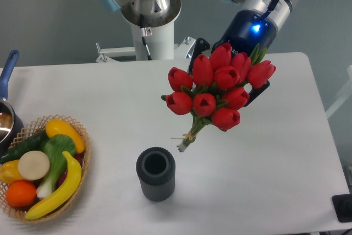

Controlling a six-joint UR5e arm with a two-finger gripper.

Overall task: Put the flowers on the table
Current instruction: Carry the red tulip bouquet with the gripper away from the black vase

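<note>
Fixed camera, only view. UR5e arm comes in from the top right, wrist section angled down and to the left, blue status light lit on the dark blue housing. Arm base column stands at the back edge of the table (286, 152), top centre.

Gripper (231, 75) is mostly hidden behind the flowers (217, 89); one black finger shows at upper left of the blooms, another black part at right below them. Bouquet looks held between them, off the table surface, but actual finger contact is covered by the tulip heads, so I can't tell for sure whether the jaws are clamped on it.

Flowers: red tulip heads bunched toward the camera, stems running down-left to the twine tie, stem ends pointing at the table, tilted. Stem ends are above and just to the right of the vase (156, 173), outside it.

Vase: dark grey, ribbed, upright, mouth open, front centre of the table.

Left edge: wicker basket (82, 136) with fake produce – banana, lemon, orange, green veg. Behind it, a pot (6, 116) with a blue handle, partly cut off by the frame.
</note>
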